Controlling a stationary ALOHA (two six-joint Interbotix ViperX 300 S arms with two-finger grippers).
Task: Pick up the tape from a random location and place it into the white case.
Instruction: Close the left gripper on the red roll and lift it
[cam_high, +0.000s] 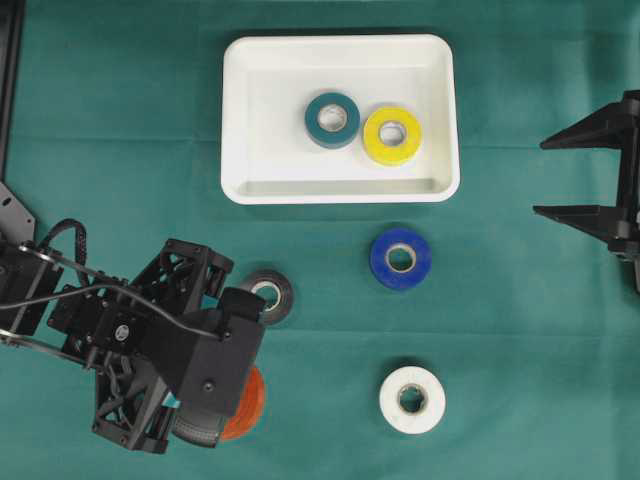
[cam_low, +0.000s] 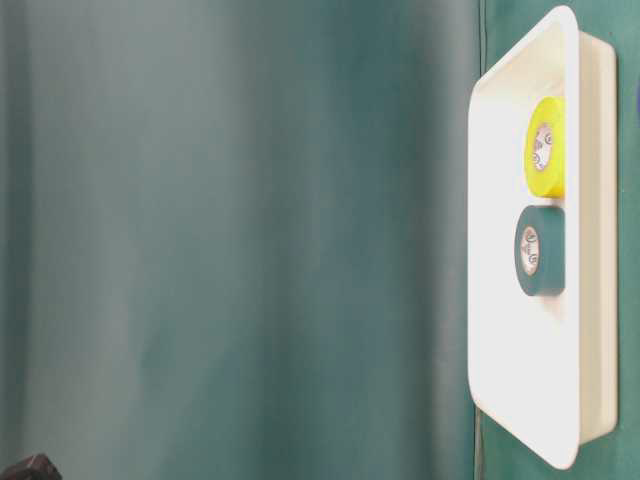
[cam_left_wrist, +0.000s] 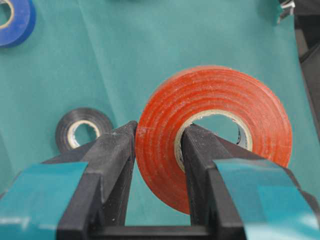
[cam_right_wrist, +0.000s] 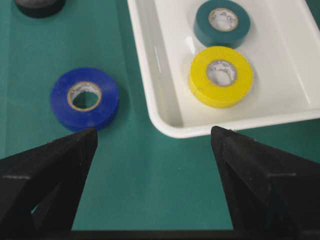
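An orange-red tape roll (cam_left_wrist: 215, 130) is pinched by its wall in my left gripper (cam_left_wrist: 159, 135), one finger outside the roll and one inside its core. From overhead the same orange-red tape roll (cam_high: 247, 405) peeks out under the left gripper (cam_high: 215, 400) at the lower left. The white case (cam_high: 240, 120) lies at the top centre and holds a teal roll (cam_high: 332, 120) and a yellow roll (cam_high: 392, 135). My right gripper (cam_high: 545, 178) hovers open at the right edge, empty.
Loose on the green cloth lie a black roll (cam_high: 270, 295), a blue roll (cam_high: 400, 258) and a white roll (cam_high: 412, 399). The right wrist view shows the blue roll (cam_right_wrist: 85, 97) left of the case's corner (cam_right_wrist: 165, 125).
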